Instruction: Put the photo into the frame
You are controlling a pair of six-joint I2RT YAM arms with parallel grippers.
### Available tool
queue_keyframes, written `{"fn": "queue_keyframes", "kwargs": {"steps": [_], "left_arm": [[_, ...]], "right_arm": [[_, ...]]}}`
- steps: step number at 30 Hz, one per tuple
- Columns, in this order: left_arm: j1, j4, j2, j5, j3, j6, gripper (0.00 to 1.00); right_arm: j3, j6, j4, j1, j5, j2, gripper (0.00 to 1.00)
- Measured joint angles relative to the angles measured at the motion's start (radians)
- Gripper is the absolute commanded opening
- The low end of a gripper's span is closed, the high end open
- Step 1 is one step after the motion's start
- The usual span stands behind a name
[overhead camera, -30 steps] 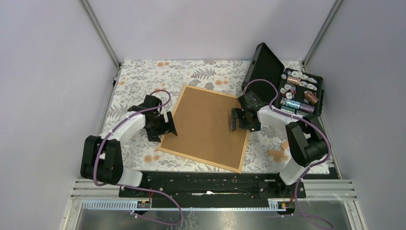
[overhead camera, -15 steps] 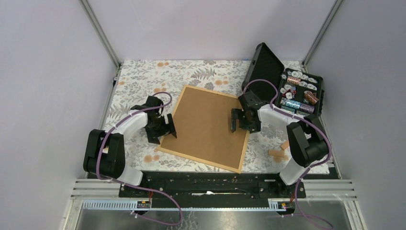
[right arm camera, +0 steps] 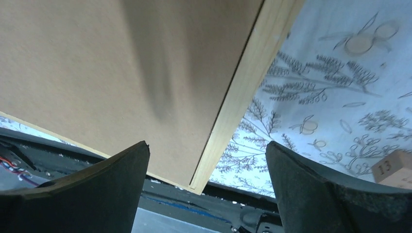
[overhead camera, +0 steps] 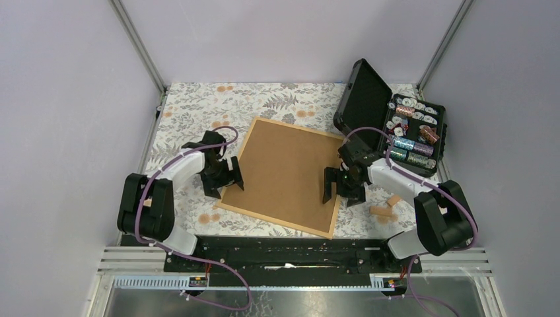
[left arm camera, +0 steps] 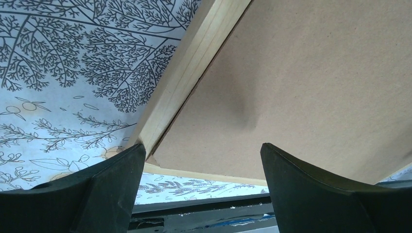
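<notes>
The frame (overhead camera: pixel 273 222), thin light wood, lies face down on the floral cloth, with a plain brown backing board (overhead camera: pixel 284 173) filling it. The photo is hidden. My left gripper (overhead camera: pixel 224 181) hangs open over the frame's near-left corner, with the moulding (left arm camera: pixel 194 63) and the board (left arm camera: pixel 301 87) showing between its fingers (left arm camera: pixel 202 148). My right gripper (overhead camera: pixel 339 190) is open above the frame's right edge near the front corner. In the right wrist view, the moulding (right arm camera: pixel 252 73) and board (right arm camera: pixel 121 63) run between the spread fingers (right arm camera: pixel 207 145). Neither gripper holds anything.
An open black hard case (overhead camera: pixel 360 96) with several small items stands at the back right, close behind the right arm. Small wooden blocks (overhead camera: pixel 384 210) lie right of the frame, one numbered 13 (right arm camera: pixel 391 167). The black base rail (overhead camera: pixel 284 254) runs along the near edge.
The right gripper has moved along the frame's right edge toward the near corner. The left gripper stays at the left corner while its arm's elbow shifts slightly.
</notes>
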Motion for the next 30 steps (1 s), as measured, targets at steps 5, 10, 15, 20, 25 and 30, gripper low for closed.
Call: {"fn": "queue_keyframes", "kwargs": {"steps": [5,10,15,20,25,30], "left_arm": [[0.000,-0.011,0.016,0.014,0.012,0.015,0.93],[0.002,-0.013,0.019,0.072,0.014,0.036,0.92],[0.008,-0.013,0.020,0.136,0.012,0.053,0.91],[0.016,-0.013,0.015,0.160,0.012,0.066,0.91],[0.020,-0.016,-0.032,0.171,0.012,0.064,0.88],[0.026,-0.006,-0.105,0.175,0.012,0.056,0.88]], "right_arm": [[-0.071,0.027,0.026,0.000,-0.048,-0.008,0.89],[-0.097,0.063,0.076,0.000,-0.099,0.004,0.88],[-0.098,0.086,0.108,-0.002,-0.127,0.012,0.88],[-0.101,0.098,0.111,-0.004,-0.129,0.012,0.87],[-0.103,0.108,0.115,-0.010,-0.133,0.012,0.86],[-0.104,0.109,0.116,-0.010,-0.132,0.012,0.86]]}}
